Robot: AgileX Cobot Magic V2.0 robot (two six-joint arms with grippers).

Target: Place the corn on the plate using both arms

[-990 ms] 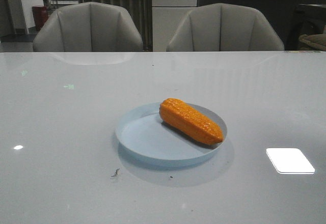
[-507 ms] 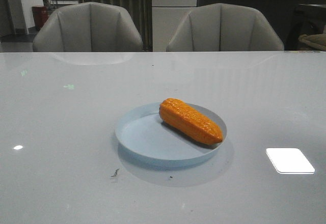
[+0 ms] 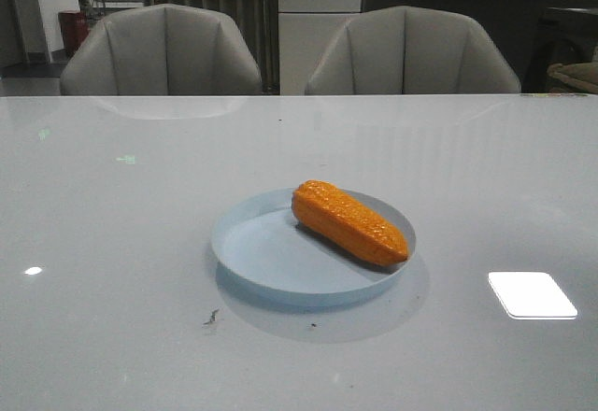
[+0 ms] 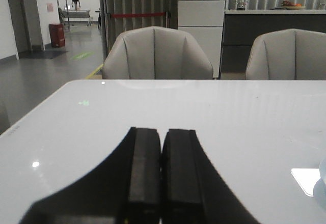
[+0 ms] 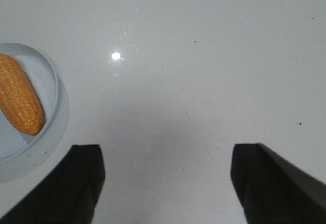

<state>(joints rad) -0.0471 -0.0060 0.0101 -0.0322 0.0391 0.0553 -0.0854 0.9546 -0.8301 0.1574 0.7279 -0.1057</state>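
The orange corn [image 3: 349, 221] lies on the pale blue plate [image 3: 262, 252] near the middle of the table, its tapered tip toward the plate's right rim. Neither arm shows in the front view. In the right wrist view the corn [image 5: 20, 94] and the plate's rim [image 5: 53, 76] show at one side, apart from my right gripper [image 5: 165, 155], which is open and empty over bare table. In the left wrist view my left gripper [image 4: 162, 137] is shut with nothing between its fingers, above the table; a sliver of the plate [image 4: 323, 172] shows at the frame's edge.
Two grey chairs [image 3: 163, 51] [image 3: 411, 53] stand behind the table's far edge. A bright light reflection [image 3: 532, 294] lies on the glossy table to the right of the plate. A small dark speck [image 3: 212, 317] sits in front of the plate.
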